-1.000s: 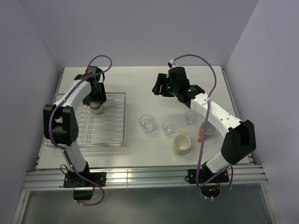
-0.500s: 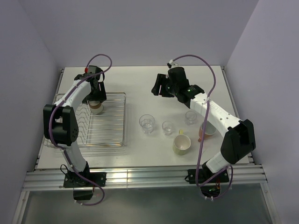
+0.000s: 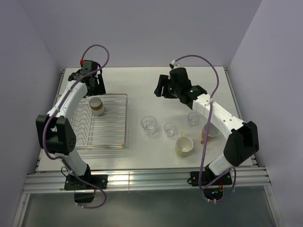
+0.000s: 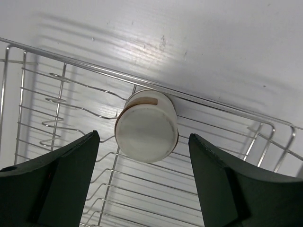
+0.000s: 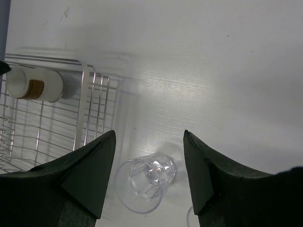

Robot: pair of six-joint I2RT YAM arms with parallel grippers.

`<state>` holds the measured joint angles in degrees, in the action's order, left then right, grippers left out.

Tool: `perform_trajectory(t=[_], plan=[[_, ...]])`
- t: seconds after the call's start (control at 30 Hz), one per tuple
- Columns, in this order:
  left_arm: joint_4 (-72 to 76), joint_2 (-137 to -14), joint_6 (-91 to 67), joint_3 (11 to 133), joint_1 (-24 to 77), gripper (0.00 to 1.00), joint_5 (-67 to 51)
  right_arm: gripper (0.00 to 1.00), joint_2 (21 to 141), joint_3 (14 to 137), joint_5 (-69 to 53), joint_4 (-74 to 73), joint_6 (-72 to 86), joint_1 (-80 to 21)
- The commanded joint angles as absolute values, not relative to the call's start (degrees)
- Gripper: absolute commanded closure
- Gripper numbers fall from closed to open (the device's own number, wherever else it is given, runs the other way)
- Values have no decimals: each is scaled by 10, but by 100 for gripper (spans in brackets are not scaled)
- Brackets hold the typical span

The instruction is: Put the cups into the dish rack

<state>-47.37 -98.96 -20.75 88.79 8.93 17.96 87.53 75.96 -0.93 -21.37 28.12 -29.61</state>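
Nearest cup: the yellow-green mug [image 3: 184,147] stands upright on the table [image 3: 137,85] in front of my right arm's base, its handle pointing away from me.
Salmon mug: the salmon-orange mug [image 3: 211,133] sits just to the right of it and a little farther back, partly hidden by my right forearm.
Glasses: three clear ones stand in a loose row beyond the mugs. The large tumbler [image 3: 149,125] is on the left, nearest the rack. The small tumbler [image 3: 170,129] is in the middle, and the third tumbler [image 3: 192,118] is on the right beside my forearm. All three are apart from one another.
Rack: the dish rack [image 3: 127,124] lies on the left half of the table, in front of my left arm.
Cup in the rack: the brown-and-cream cup [image 4: 147,125] stands on one end in the far part of the rack, close against the far rail. One round end faces my left wrist camera. I cannot tell which end.
Right claw: my right gripper [image 5: 149,135] hangs high over the bare table beyond the glasses. Its jaws are wide and nothing is between them.
Left claw: my left gripper [image 4: 143,137] hovers above the far edge of the rack. It is spread wide and empty, clear of the cup below.
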Motion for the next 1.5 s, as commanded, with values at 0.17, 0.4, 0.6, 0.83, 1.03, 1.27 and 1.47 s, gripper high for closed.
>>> perform_trajectory(t=[0.17, 0.4, 0.6, 0.83, 1.03, 1.27, 1.47], plan=[[-433, -859, -230, 906, 117, 18, 181, 33, 849, 788, 97, -262, 250, -388], [-383, -751, -244, 861, 127, 18, 82, 37, 861, 742, 139, -248, 253, -470], [-380, -707, -243, 853, 127, 18, 66, 43, 907, 749, 164, -266, 260, -524], [-387, -696, -228, 849, 127, 17, 63, 45, 960, 750, 184, -282, 272, -560], [-381, -689, -222, 837, 127, 17, 62, 51, 981, 747, 195, -289, 284, -571], [-381, -686, -219, 830, 127, 17, 63, 60, 1013, 751, 203, -293, 282, -571], [-379, -682, -219, 820, 127, 17, 65, 65, 1035, 751, 203, -286, 278, -571]])
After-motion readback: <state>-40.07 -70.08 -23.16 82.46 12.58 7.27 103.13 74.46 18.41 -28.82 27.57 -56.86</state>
